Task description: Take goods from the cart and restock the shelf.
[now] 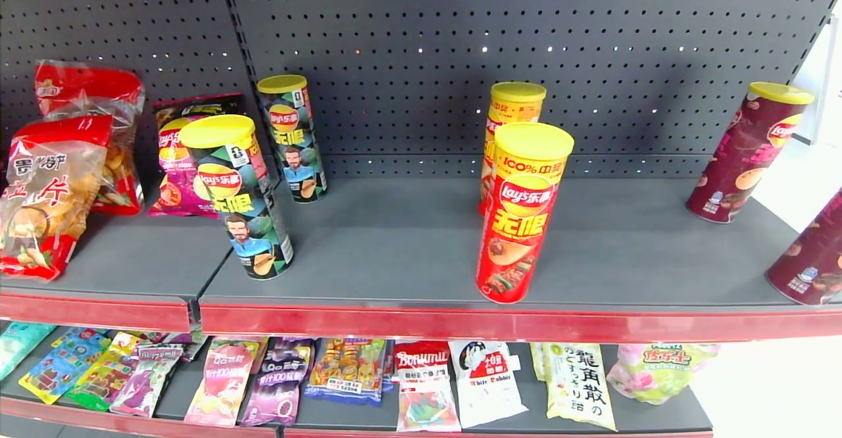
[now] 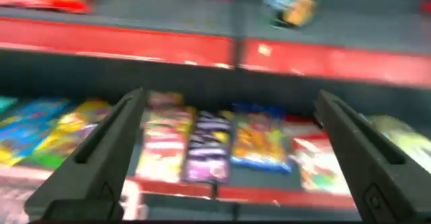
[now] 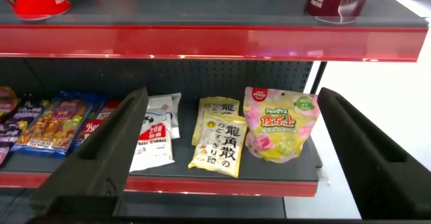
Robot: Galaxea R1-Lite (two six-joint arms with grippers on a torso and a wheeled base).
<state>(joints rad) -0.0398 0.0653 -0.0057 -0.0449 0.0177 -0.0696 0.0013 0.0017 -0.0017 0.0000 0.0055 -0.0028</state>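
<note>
The upper shelf [image 1: 408, 247] carries six upright chip cans with yellow lids. A dark patterned can [image 1: 240, 198] stands near the front edge with a second dark can [image 1: 293, 139] behind it toward the back panel. A red can [image 1: 523, 214] stands near the front with a second red can [image 1: 516, 106] just behind it. Well apart on the robot's right are a maroon can [image 1: 746, 155] at the back and another maroon can [image 1: 812, 254] cut by the head view's edge. On the robot's left of that shelf stand a front snack bag [image 1: 49, 194], a rear snack bag [image 1: 99, 116] behind it, and a purple chip bag [image 1: 181, 162] against the back panel. The lower shelf [image 1: 664, 418] holds a row of flat packets, among them a white packet [image 3: 155, 136], a yellow sachet [image 3: 219, 143] and a pink-and-green pouch [image 3: 279, 123]. The left claw [image 2: 229, 97] is spread wide with nothing between its fingers. It faces the lower shelf's colourful packets, which are blurred and apart from it. The right claw [image 3: 232, 93] is likewise spread wide and holds nothing. It faces the lower shelf's right end, with the yellow sachet and the pouch seen between its fingers, farther off. The cans stand on the shelf above, touching neither claw.
</note>
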